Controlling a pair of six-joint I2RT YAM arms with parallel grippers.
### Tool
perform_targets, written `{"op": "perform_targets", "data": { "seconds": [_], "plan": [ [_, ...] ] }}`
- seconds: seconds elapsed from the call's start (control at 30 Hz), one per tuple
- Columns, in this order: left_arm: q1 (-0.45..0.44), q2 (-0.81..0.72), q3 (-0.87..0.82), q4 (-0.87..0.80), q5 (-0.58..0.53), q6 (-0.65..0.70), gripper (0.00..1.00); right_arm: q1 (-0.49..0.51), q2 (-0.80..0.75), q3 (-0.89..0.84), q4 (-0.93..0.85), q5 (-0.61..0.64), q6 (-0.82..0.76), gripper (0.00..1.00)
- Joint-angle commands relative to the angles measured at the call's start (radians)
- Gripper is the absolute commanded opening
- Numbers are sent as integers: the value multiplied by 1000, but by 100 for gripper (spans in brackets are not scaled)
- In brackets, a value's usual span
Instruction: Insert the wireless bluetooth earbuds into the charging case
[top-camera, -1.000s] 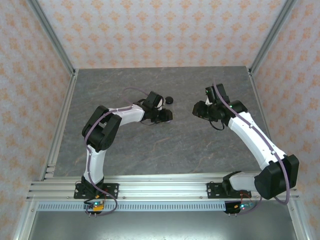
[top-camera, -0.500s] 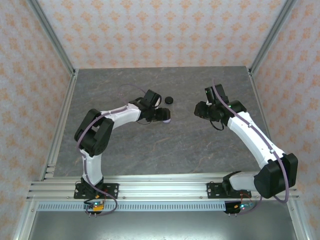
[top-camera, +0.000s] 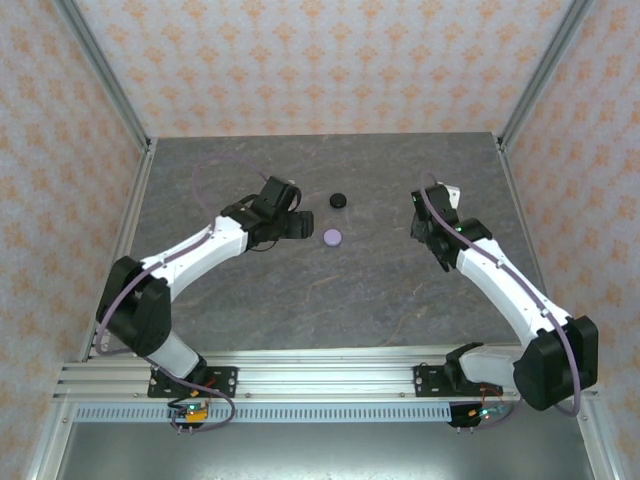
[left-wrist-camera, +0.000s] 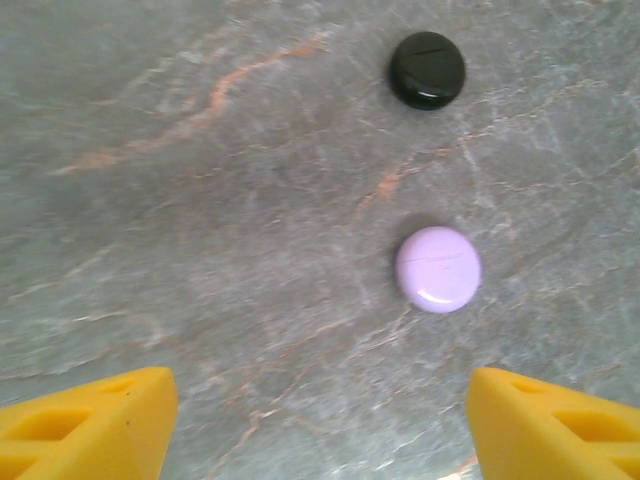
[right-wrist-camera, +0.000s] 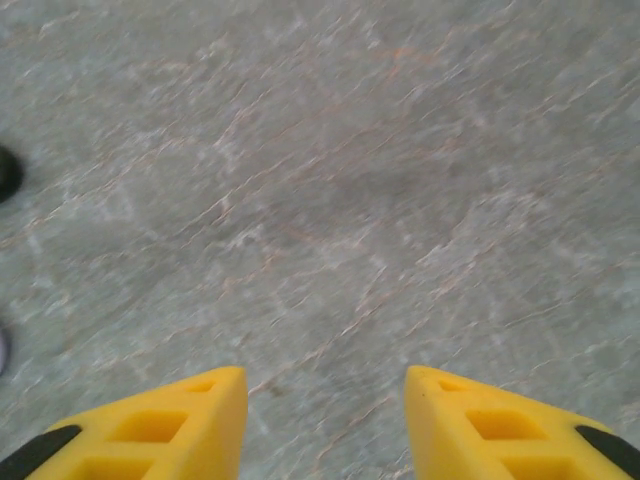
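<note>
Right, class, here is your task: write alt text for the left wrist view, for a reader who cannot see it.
A round lavender case lies on a grey marbled table, with a round black case beyond it, apart. The left gripper is open at the bottom edge, its yellow fingers holding nothing.

My pincer (left-wrist-camera: 320, 435) hangs over the grey veined table (left-wrist-camera: 200, 250), its two yellow fingertips (left-wrist-camera: 90, 425) spread wide with bare stone between them. Ahead, nearer my right-hand tip, lies a round lavender case (left-wrist-camera: 438, 269), lid shut, touching neither tip. Beyond it sits a round black case (left-wrist-camera: 427, 70), well apart from the lavender one.
</note>
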Motion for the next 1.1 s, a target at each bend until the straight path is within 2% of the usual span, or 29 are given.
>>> {"op": "perform_targets", "data": {
  "seconds": [0.0,0.17,0.5,0.7,0.83,1.07],
  "plan": [
    [13,-72,-19,-96,-138,48,76,-4,-14,-44,89,169,-52,47],
    [27,-141,-48,-119,-240,80,77,-11,6,-77,152,238,-97,48],
    [148,-256,-189,-2,-417,180,82,-114,24,-162,312,185,-153,49],
    [211,-294,-270,86,-471,243,87,-210,20,-227,405,111,-143,50],
    [258,-307,-339,172,-493,272,91,-282,27,-255,453,61,-140,54],
    [345,-289,-416,300,-435,322,100,-360,57,-325,610,-70,-158,59]
  ]
}}
